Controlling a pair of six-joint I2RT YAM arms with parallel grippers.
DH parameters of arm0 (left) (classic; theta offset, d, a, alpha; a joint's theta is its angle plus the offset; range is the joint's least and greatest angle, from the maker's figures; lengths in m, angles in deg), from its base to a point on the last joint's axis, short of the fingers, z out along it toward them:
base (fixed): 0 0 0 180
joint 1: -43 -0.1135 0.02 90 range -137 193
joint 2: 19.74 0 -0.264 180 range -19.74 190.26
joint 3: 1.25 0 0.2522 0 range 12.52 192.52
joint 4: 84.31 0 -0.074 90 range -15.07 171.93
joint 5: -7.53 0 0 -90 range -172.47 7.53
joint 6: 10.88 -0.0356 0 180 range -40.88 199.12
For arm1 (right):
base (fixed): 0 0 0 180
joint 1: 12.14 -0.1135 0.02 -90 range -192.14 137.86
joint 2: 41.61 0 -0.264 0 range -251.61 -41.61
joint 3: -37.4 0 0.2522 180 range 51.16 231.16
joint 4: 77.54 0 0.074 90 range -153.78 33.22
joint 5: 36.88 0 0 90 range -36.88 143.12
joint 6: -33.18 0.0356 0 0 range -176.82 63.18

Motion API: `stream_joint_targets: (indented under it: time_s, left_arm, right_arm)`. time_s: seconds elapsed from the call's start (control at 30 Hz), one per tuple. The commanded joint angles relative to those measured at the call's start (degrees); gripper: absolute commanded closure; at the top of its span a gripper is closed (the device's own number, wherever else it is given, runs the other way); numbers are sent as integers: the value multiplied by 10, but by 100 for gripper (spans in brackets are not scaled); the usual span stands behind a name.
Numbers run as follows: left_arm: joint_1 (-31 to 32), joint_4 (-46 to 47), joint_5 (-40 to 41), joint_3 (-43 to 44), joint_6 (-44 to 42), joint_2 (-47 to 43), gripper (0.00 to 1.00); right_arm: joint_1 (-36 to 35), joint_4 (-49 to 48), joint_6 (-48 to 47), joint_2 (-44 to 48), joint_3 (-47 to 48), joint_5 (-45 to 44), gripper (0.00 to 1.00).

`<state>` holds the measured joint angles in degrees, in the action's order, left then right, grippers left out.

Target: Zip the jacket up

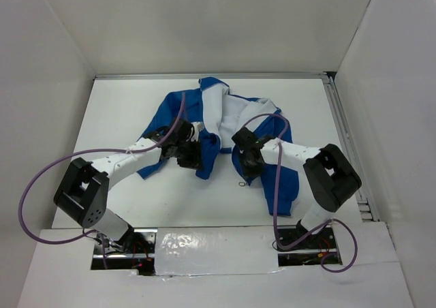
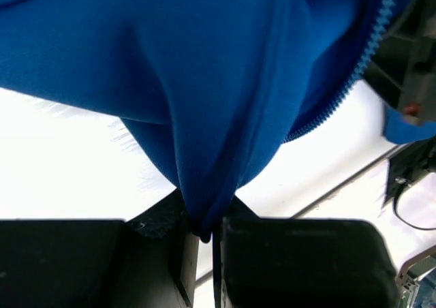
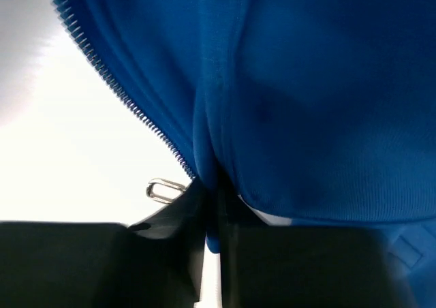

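The jacket [image 1: 289,178] lay open at the middle of the table [image 1: 116,117]. Its long axis ran from 12 o'clock to 6 o'clock, with the collar [image 1: 212,83] pointing to 12 and the hem toward me at 6. The white lining [image 1: 228,114] faced up between the two blue fronts.

My left claw [image 1: 187,155] was clenched on a fold of the front panel at 9 o'clock of the opening. My right claw [image 1: 251,166] was clamped on the panel at 3 o'clock.

From the right wrist, zipper teeth [image 3: 116,90] ran down from 11 o'clock to my fingers, and a small metal loop [image 3: 163,189] lay on the table just beside them. From the left wrist, more teeth [image 2: 354,76] curved along the cloth's edge at 2 o'clock.

Blue cloth filled both wrist views and cut off the rest of the jacket. From above, my claws hid the lower front edges, and I could not make out the zipper's slider.
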<state>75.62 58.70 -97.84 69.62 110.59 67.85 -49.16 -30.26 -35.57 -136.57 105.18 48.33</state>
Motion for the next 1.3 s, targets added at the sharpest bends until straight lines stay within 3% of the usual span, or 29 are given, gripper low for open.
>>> stream_joint_targets:
  time_s: [0.0, 0.17, 0.3, 0.57, 0.7, 0.9, 1.03, 1.27]
  left_arm:
    - [14, -15, -9, 62, -11, -7, 100]
    - [33, -32, -5, 114, 5, -11, 100]
    - [39, -32, -4, 167, 53, -15, 100]
    - [46, -16, 28, 245, 119, -27, 100]
    - [49, 60, 25, 219, 160, -58, 100]
    - [51, 92, 42, 179, 181, -88, 100]
    - [51, 110, 60, 149, 192, -107, 100]
    - [51, 87, 112, 158, 201, -91, 100]
  right_arm:
    - [6, -63, 13, -27, -17, 71, 100]
    - [18, -148, 21, 64, -53, 151, 100]
    - [39, -265, 64, 212, -96, 227, 100]
    - [94, -383, 147, 363, -117, 229, 100]
    - [133, -454, 207, 377, -146, 239, 100]
    - [159, -478, 228, 357, -157, 287, 100]
    - [165, -543, 254, 357, -192, 331, 100]
    - [138, -535, 244, 399, -198, 275, 100]
